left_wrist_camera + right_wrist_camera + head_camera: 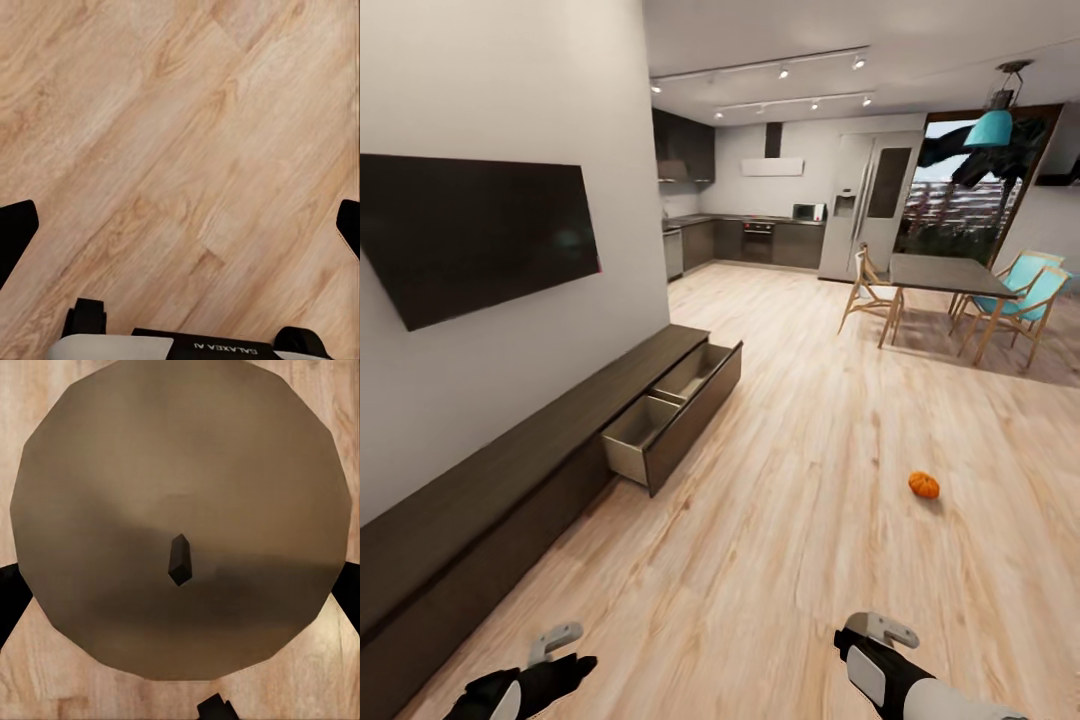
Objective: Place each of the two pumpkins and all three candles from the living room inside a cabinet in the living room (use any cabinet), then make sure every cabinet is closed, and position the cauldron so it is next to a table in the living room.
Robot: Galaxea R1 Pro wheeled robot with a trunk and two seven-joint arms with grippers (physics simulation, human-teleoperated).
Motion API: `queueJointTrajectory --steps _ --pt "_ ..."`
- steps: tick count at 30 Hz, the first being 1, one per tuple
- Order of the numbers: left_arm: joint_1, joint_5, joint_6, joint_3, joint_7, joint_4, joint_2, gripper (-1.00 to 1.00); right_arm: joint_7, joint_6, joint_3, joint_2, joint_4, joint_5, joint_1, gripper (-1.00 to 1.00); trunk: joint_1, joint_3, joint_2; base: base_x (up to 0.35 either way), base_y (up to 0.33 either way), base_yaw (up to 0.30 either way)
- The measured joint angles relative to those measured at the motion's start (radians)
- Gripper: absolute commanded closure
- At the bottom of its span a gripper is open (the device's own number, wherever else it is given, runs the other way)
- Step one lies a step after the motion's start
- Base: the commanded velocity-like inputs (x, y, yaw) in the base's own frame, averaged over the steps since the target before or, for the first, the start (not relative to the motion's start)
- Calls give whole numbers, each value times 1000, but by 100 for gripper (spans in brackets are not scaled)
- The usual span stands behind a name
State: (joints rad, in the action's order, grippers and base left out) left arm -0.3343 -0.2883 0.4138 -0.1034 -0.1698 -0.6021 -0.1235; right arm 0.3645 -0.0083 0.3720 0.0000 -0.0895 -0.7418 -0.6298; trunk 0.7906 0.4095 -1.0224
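One orange pumpkin [924,485] lies on the wood floor, ahead and right of me. The long dark cabinet [510,450] runs along the left wall under the TV; its far drawer [670,400] stands pulled out, beige inside, with nothing showing in it. A candle [180,472] with a dark wick looms large in the right wrist view, and my right gripper [180,585] [875,635] is shut on its sides. My left gripper [180,232] [555,650] hangs open over bare floor. The cauldron is out of view.
A black TV [480,235] hangs on the left wall. A dining table [945,275] with chairs [1025,295] stands at the far right. The kitchen units [760,240] and a fridge [865,205] line the back wall. Wood floor [790,520] stretches between the cabinet and the pumpkin.
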Motion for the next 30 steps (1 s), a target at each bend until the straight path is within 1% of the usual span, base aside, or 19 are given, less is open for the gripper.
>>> queueJointTrajectory --steps 4,8,10,15,18,24,30 --pt "0 1 0 0 0 -1 0 -100 0 -1 1 0 0 0 0 100 0 0 0 319 -82 -163" --pt "0 25 0 -1 0 2 2 -100 -1 -2 2 0 0 -1 0 100 0 0 0 319 -75 -18" --pt "0 29 0 -2 0 2 2 -100 -1 -2 1 0 0 -1 0 100 0 0 0 319 -74 -4" --pt "0 33 0 -3 0 2 3 -100 -1 -2 1 0 0 0 0 100 0 0 0 320 -73 -1" --pt "0 34 -1 -2 0 2 10 -100 -1 -2 1 0 -3 1 0 100 0 0 0 320 -73 0" --pt "0 35 -1 -2 1 2 12 -100 -2 -1 1 0 -11 0 0 100 0 0 0 320 -73 -4" --pt "0 37 -1 -3 1 2 14 -100 -2 -2 0 0 -12 0 0 100 0 0 0 320 -73 -185"
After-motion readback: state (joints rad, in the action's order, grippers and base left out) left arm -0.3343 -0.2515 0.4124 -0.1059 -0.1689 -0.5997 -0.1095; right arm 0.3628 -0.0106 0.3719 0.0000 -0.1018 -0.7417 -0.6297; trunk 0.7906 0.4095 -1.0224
